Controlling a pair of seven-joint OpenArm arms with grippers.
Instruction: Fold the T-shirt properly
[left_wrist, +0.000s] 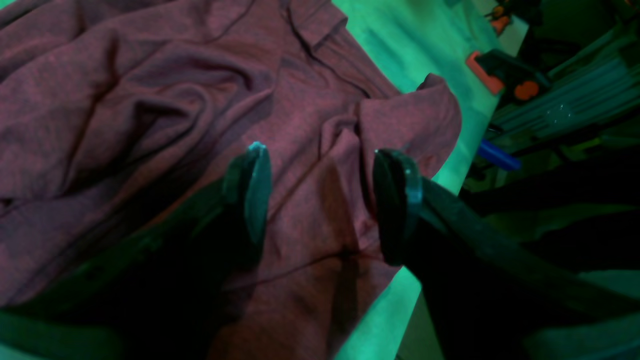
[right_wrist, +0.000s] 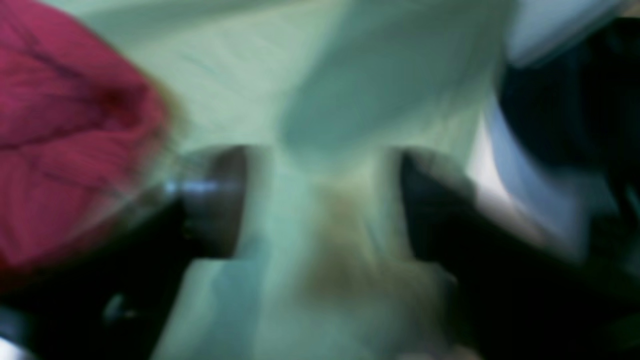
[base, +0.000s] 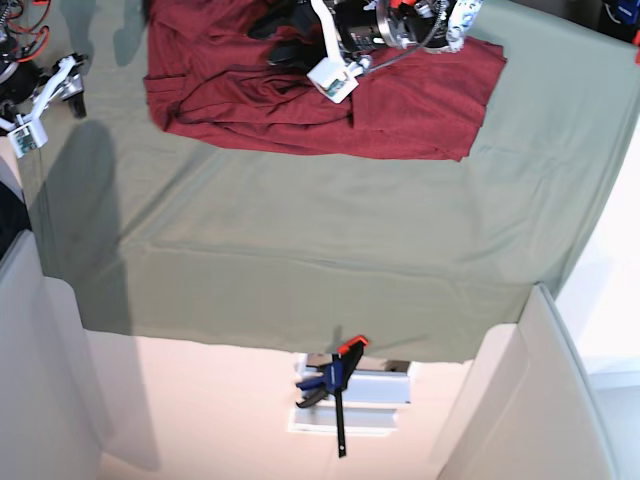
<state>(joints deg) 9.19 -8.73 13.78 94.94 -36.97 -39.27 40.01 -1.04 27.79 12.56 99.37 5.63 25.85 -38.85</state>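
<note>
The maroon T-shirt (base: 400, 110) lies rumpled at the far side of the table on the sage-green cloth (base: 300, 260). In the left wrist view the T-shirt (left_wrist: 150, 125) fills most of the frame, with a folded sleeve or corner (left_wrist: 415, 115) near the cloth's edge. My left gripper (left_wrist: 325, 195) hangs open just above the creased fabric, holding nothing; in the base view it (base: 280, 40) is over the shirt's upper middle. My right gripper (right_wrist: 325, 205) is open over bare green cloth in a blurred view, with the T-shirt (right_wrist: 65, 140) to its left. In the base view it (base: 72, 92) is off the shirt's left side.
A blue and orange clamp (base: 335, 385) grips the cloth at the table's near edge. Another orange clamp (left_wrist: 505, 75) and a blue handle (left_wrist: 497, 155) sit past the table edge in the left wrist view. White panels (base: 540, 400) flank the table's front.
</note>
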